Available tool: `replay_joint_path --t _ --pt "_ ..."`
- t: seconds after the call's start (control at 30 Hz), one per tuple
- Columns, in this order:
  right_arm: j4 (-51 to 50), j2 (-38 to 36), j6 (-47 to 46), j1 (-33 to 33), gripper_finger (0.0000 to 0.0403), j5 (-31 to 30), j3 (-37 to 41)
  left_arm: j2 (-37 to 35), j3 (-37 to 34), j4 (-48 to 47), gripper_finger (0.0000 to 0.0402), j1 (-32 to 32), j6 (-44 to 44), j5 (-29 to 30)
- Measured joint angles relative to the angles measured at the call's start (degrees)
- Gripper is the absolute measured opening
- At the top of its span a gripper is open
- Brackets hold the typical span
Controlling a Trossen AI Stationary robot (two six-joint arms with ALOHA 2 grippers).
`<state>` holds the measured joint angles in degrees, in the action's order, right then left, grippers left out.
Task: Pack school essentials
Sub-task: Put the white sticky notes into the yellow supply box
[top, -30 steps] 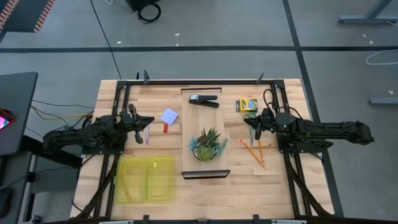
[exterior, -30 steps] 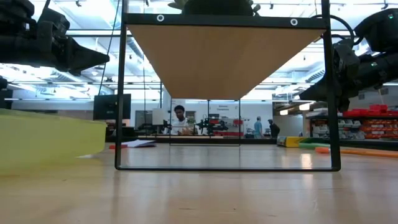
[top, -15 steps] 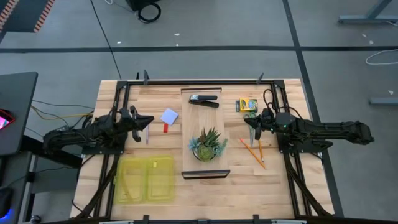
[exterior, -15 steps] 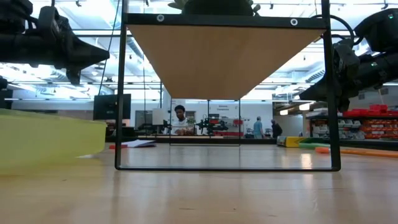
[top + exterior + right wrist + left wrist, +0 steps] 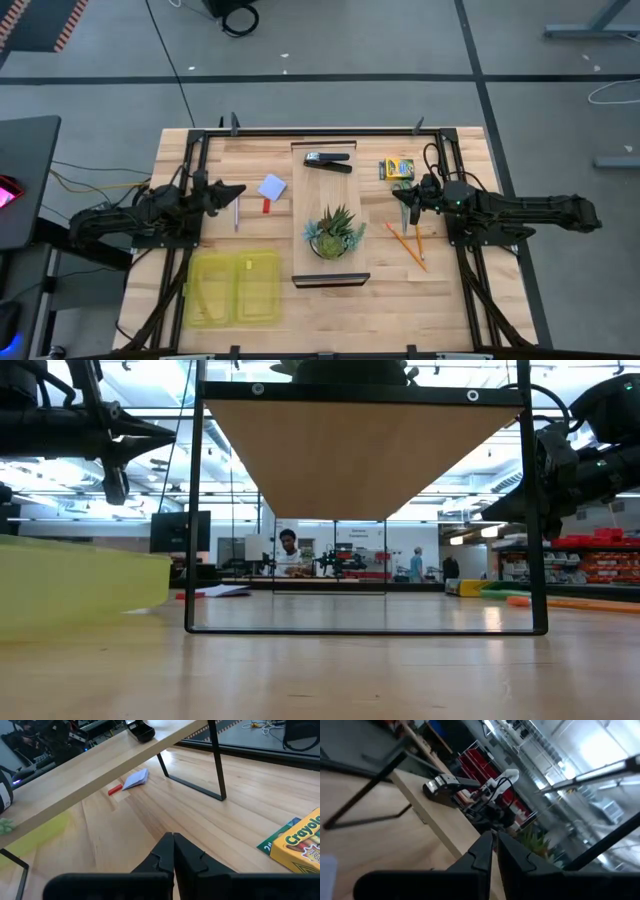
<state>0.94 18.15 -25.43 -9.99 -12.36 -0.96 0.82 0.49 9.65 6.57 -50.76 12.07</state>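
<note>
I take the raised wooden shelf (image 5: 330,215) in the middle of the table as my marker. My left gripper (image 5: 238,190) hangs above the table on the left of the shelf, its fingers (image 5: 482,854) pressed almost together with nothing between them. Just beyond its tips, between it and the shelf, lie the pale blue note pad (image 5: 272,187) and the small red piece (image 5: 267,206), close beside each other, with a thin pen-like stick (image 5: 236,215) flat on the wood a little further from the shelf. My right gripper (image 5: 399,195) sits on the other side of the shelf, fingers (image 5: 167,851) pressed shut on nothing. Just behind it, toward the table's back edge, is the yellow-and-green crayon box (image 5: 397,168), with a bit of green (image 5: 403,185) showing between box and gripper; I cannot tell what it is. The orange pencils (image 5: 410,243) lie on the wood in front of that gripper. On the shelf itself stand the black stapler (image 5: 328,160) at the back and the spiky green plant (image 5: 334,232) nearer the front. The clear yellow case (image 5: 235,288) lies open to the front left of the shelf, only a small gap from it.
</note>
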Motion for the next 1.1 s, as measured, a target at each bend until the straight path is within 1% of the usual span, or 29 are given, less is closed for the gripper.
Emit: replay_joint_path --t 0.17,0.37,0.43,0.57,0.63,0.77,0.87,0.97,1.03,1.1 --pt "0.0 0.0 0.0 0.0 0.001 0.0 0.0 0.0 0.0 0.0 0.0031 0.0 -4.1 0.4" --pt "0.0 0.0 0.0 0.0 0.001 0.0 0.0 0.0 0.0 -0.1 0.0024 0.0 -4.6 1.2" --pt "0.0 0.0 0.0 0.0 0.001 0.0 0.0 0.0 0.0 -0.2 0.0026 0.0 -5.0 2.2" --pt "0.0 0.0 0.0 0.0 0.001 0.0 0.0 0.1 0.0 -2.5 0.004 0.0 -2.4 4.8" --pt "0.0 0.0 0.0 0.0 0.001 0.0 0.0 0.7 1.1 -7.5 0.0052 0.0 -2.6 5.9" --pt "0.0 0.0 0.0 0.0 0.001 0.0 0.0 3.9 7.4 -21.9 0.0079 0.0 -2.6 5.9" --pt "0.0 0.0 0.0 0.0 0.001 0.0 0.0 8.1 13.0 -33.5 0.0095 0.0 -2.7 5.9" --pt "0.0 0.0 0.0 0.0 0.001 0.0 0.0 12.7 17.8 -42.9 0.0102 0.0 -4.5 5.8" --pt "0.0 0.0 0.0 0.0 0.001 0.0 0.0 16.1 20.0 -47.4 0.0103 0.0 -6.2 5.8" --pt "0.0 0.0 0.0 0.0 0.001 0.0 0.0 19.5 21.4 -49.5 0.0103 0.0 -8.3 5.8"
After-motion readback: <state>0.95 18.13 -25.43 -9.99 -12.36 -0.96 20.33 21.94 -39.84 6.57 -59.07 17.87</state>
